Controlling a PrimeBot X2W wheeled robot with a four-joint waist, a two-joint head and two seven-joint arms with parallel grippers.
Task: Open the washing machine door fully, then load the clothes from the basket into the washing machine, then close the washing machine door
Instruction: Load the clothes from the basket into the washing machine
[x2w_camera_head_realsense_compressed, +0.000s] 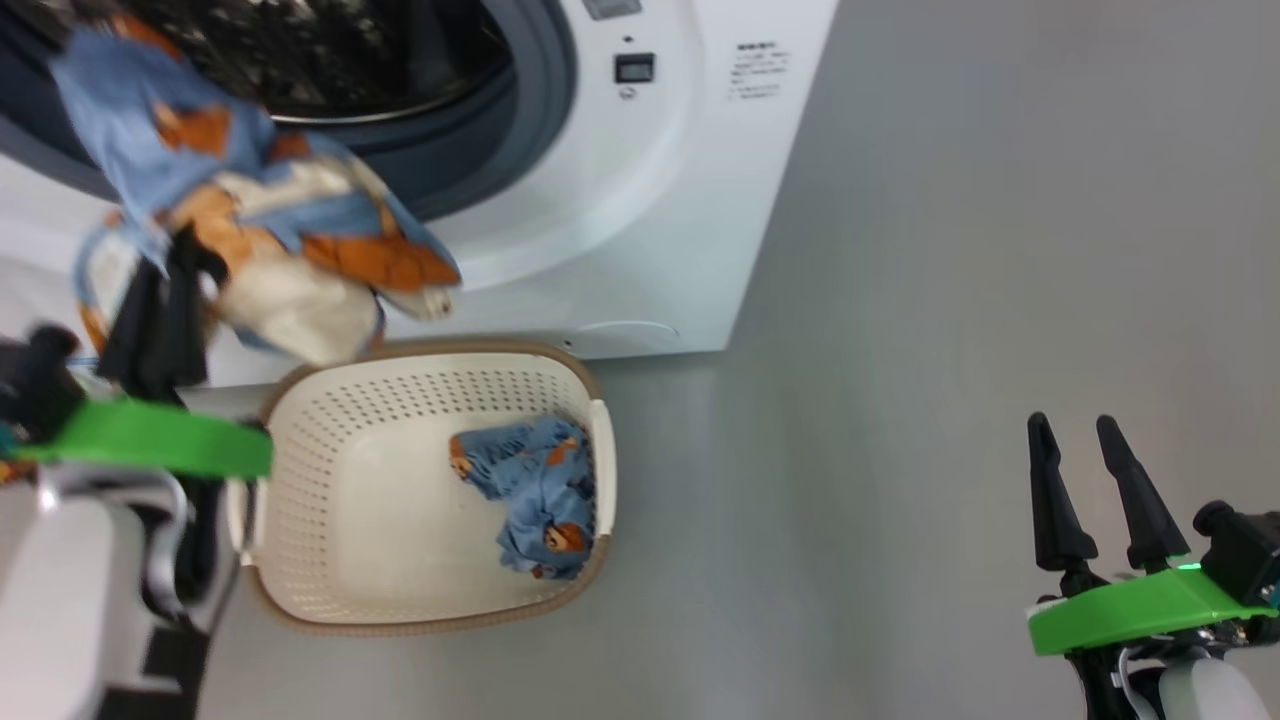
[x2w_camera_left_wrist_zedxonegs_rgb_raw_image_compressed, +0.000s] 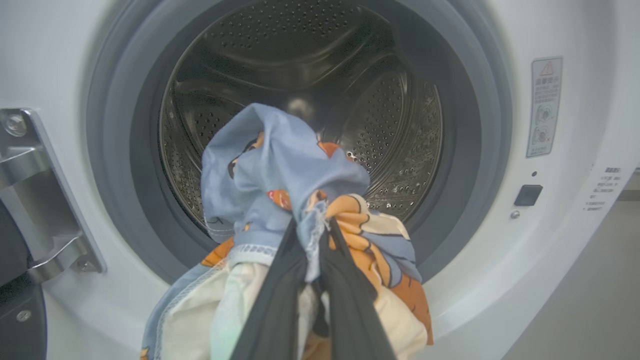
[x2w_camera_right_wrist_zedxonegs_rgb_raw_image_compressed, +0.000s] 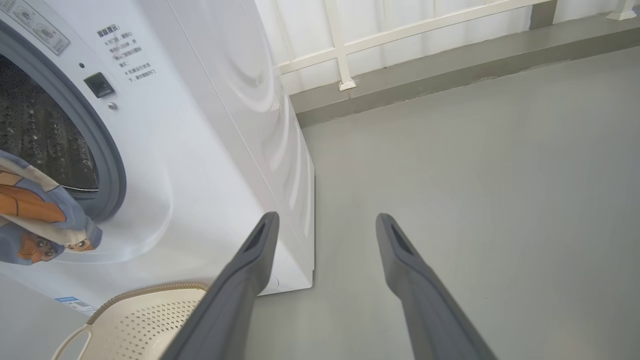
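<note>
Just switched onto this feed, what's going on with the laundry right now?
The left gripper is shut on a bear-print garment and holds it up in front of the washing machine's open mouth, facing the steel drum. The garment does not look to be inside yet. A second garment lies in the basket, which sits on the floor in front of the machine. The right gripper is open and empty, off to the side over bare floor.

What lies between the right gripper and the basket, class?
In the head view, bare grey floor stretches between the right gripper and the basket.
</note>
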